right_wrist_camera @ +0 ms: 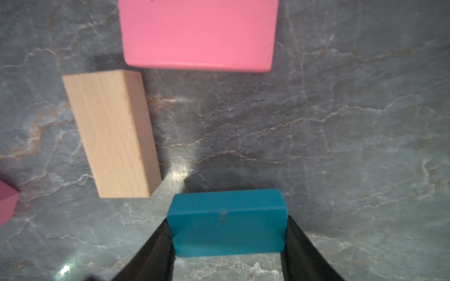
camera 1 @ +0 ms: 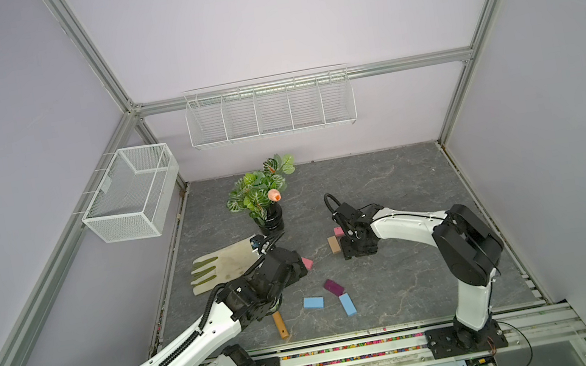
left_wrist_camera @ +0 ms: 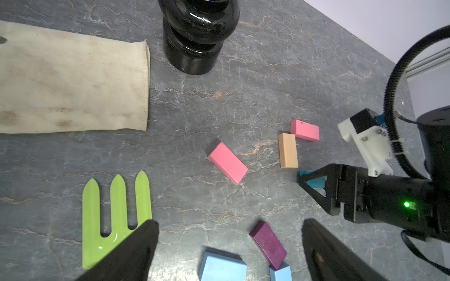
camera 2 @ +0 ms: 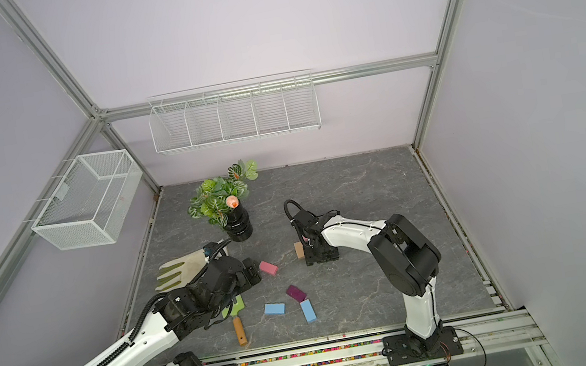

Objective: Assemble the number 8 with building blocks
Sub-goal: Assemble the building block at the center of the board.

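My right gripper is shut on the teal block, gripping it by its two ends low over the table. Just beyond it lie the tan block and a pink block, corner to corner. In a top view the right gripper stands beside the tan block. The second pink block lies in front of my left gripper. The left gripper is open and empty above the dark purple block and two light blue blocks.
A green garden fork with a wooden handle lies under the left arm. A canvas glove lies at the left, and a black vase with a plant behind it. Wire baskets hang on the walls.
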Available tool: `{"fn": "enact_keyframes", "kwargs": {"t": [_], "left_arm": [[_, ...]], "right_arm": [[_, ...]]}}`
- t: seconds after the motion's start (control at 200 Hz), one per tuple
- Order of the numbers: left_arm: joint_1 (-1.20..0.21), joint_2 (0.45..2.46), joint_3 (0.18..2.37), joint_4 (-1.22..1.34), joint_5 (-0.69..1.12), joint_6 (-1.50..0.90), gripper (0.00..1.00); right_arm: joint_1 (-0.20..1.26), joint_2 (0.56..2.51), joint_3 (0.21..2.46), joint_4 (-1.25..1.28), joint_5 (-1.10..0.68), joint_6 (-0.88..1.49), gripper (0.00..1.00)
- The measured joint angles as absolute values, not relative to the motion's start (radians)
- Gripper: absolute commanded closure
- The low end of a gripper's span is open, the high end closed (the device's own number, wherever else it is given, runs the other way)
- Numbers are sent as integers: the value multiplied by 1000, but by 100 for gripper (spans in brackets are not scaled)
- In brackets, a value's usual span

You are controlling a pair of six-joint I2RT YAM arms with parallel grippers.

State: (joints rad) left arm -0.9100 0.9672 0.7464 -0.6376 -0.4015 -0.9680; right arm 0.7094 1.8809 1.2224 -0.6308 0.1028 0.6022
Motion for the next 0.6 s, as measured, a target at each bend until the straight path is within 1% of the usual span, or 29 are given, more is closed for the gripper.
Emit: {"fn": "enact_keyframes", "kwargs": {"t": [0.07, 0.195, 0.41, 0.6], "left_arm": [[-910, 967, 746, -637, -402, -968, 4], [-910, 967, 746, -637, -404, -968, 4], [-910, 967, 746, -637, -404, -965, 4], [-910, 967, 746, -637, -404, -965, 4]], "right_arm": [[709, 1882, 1224, -632, 102, 602, 46], [709, 1882, 1224, -632, 102, 602, 42], [708, 1882, 1224, -632, 99, 602, 29], [708, 1882, 1224, -628, 95, 598, 26]]}}
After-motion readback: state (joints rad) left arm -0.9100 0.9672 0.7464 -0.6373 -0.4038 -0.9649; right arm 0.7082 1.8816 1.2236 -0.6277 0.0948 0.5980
